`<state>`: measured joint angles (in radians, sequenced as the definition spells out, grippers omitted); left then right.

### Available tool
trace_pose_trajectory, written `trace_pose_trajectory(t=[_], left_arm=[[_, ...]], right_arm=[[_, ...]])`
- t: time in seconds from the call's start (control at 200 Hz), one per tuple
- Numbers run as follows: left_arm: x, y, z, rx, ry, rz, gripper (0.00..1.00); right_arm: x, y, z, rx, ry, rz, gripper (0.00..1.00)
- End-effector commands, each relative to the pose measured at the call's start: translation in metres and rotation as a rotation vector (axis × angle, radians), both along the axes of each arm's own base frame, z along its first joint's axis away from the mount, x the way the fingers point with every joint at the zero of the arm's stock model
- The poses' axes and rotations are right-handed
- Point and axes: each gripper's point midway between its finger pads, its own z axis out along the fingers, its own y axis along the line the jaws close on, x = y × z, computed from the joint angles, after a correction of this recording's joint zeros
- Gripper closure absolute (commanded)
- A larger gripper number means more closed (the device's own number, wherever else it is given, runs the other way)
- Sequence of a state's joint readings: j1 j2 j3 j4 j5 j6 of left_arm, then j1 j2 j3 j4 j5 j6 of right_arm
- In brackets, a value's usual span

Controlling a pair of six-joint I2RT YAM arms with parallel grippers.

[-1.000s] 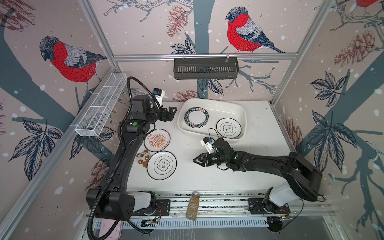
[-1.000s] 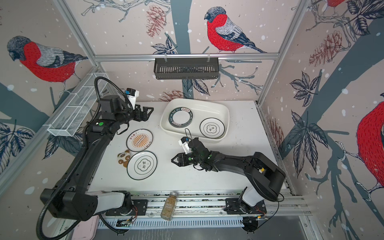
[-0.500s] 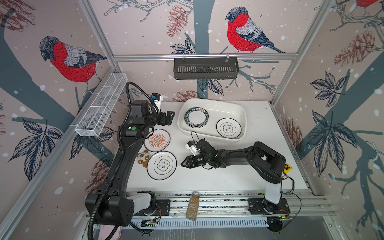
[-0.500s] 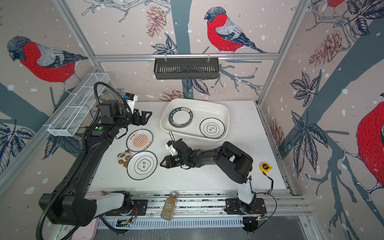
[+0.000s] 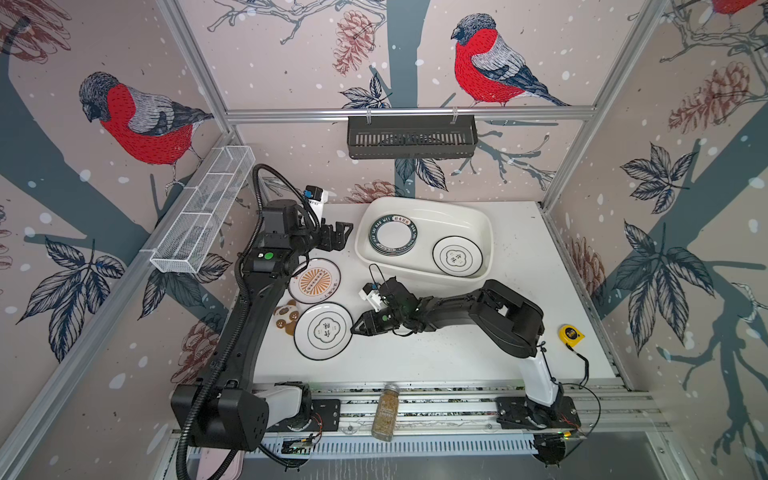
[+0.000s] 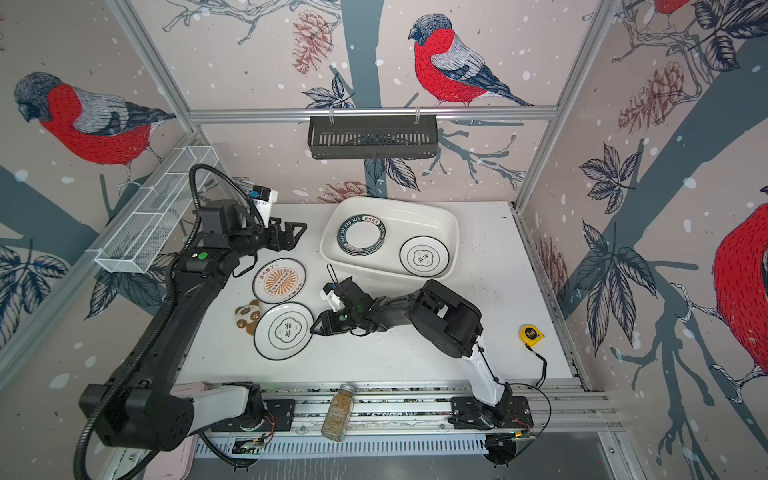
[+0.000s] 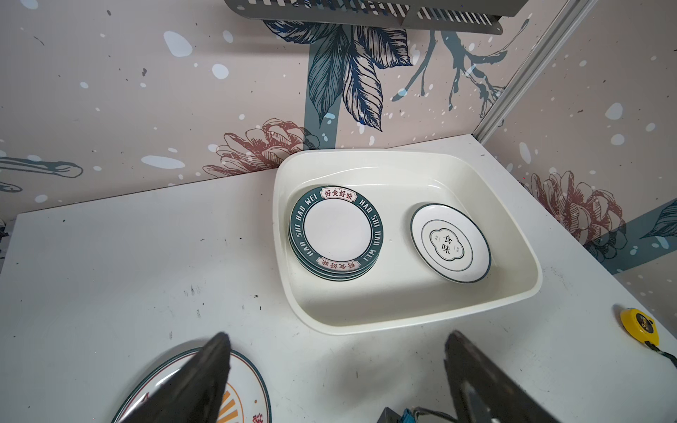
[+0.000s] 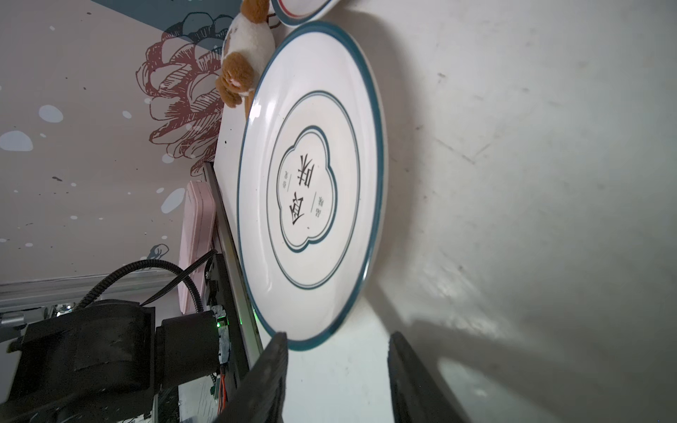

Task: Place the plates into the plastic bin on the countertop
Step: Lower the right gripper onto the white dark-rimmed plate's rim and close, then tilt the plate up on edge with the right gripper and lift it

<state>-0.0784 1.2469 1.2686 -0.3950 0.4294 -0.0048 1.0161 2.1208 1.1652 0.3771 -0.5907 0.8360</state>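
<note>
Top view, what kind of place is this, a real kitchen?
Probably a robot test booth staged as a kitchen: bird wallpaper on aluminium-framed walls, left arm and right arm on a rail, plates beside a plastic bin.

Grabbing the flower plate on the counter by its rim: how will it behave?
Probably rigid: the plate looks like hard glazed ware. Its glossy rim may slip between the right gripper's fingers. Lying flat on the countertop, it would likely slide toward the toy if pushed, not tip.
</note>
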Motion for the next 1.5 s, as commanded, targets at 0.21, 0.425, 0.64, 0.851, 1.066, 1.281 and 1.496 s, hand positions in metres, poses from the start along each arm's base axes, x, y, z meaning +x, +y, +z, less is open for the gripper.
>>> trace_pose_trajectory(t=[0.21,0.425,0.64,0.851,1.066,1.281,1.496], left_arm=[[-0.005,-0.006,0.019,-0.048,-0.057,-0.027,0.09],[-0.01,-0.007,0.019,-0.062,-0.061,-0.036,0.09],[-0.012,-0.009,0.017,-0.075,-0.057,-0.045,0.09],[-0.012,-0.011,0.017,-0.087,-0.056,-0.052,0.09],[-0.012,-0.011,0.017,-0.088,-0.057,-0.051,0.09],[-0.013,-0.012,0.017,-0.091,-0.057,-0.054,0.09],[-0.013,-0.012,0.018,-0.094,-0.056,-0.055,0.09]], right_arm=[[0.014,0.015,-0.005,-0.008,-0.004,-0.03,0.58],[0.02,0.018,-0.018,-0.056,0.0,-0.048,0.63],[0.025,0.016,-0.028,-0.101,0.0,-0.064,0.69],[0.025,0.014,-0.034,-0.115,0.009,-0.072,0.73],[0.028,0.012,-0.037,-0.123,0.008,-0.08,0.77],[0.028,0.01,-0.038,-0.127,0.01,-0.085,0.81],[0.029,0.007,-0.038,-0.122,0.013,-0.096,0.86]])
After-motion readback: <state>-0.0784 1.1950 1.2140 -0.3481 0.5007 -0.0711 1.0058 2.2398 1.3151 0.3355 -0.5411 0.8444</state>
